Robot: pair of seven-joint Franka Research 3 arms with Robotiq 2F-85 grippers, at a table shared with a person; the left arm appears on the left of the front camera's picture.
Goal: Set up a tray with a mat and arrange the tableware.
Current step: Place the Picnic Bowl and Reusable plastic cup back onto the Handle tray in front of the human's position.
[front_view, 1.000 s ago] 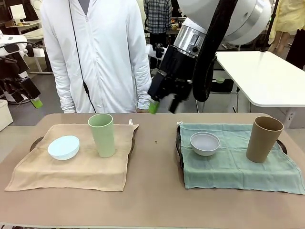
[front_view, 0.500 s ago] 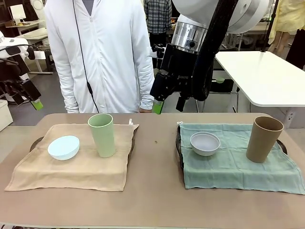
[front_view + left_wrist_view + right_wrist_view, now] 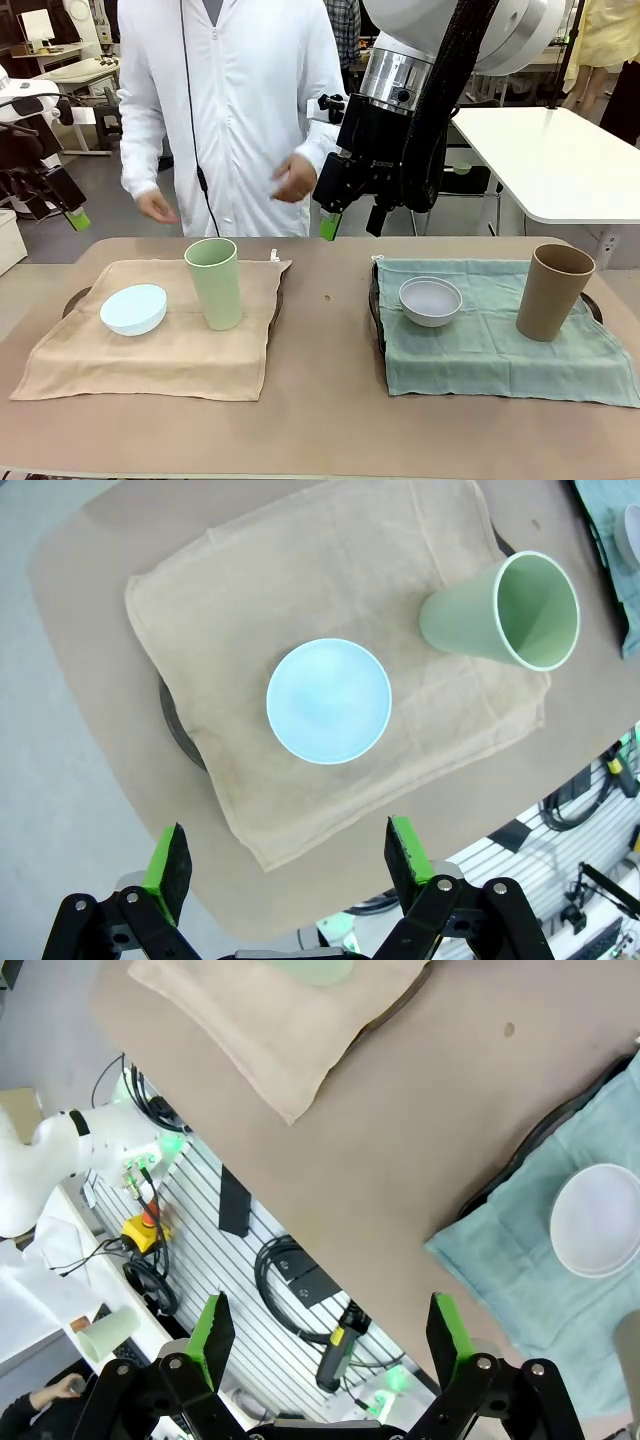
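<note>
above the table's near middle the right gripper [image 3: 348,212] hangs spread, holding nothing; left gripper [image 3: 285,855] likewise spread over the pale blue bowl [image 3: 328,701]. green tumbler [image 3: 213,282] shares the tan mat [image 3: 150,360]; white bowl [image 3: 430,300] and brown tumbler [image 3: 553,291] sit empty on the teal mat [image 3: 480,355], bare table [image 3: 325,340] between.

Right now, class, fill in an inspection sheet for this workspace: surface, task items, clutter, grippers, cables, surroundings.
Surface: brown table carrying two dark trays, each under a cloth mat, beige on the left and teal on the right.
Task items: pale blue round bowl and tall pale green tumbler stand apart on the beige mat; greyish white bowl and brown tumbler on the teal mat. All upright.
Clutter: nothing seen, bar a small dark speck between the trays.
Grippers: left gripper open, empty, high above the blue bowl; right gripper open, empty, raised over the near edge.
Cables: black coils below the table edge.
Surroundings: person in white coat opposite; white table behind.
</note>
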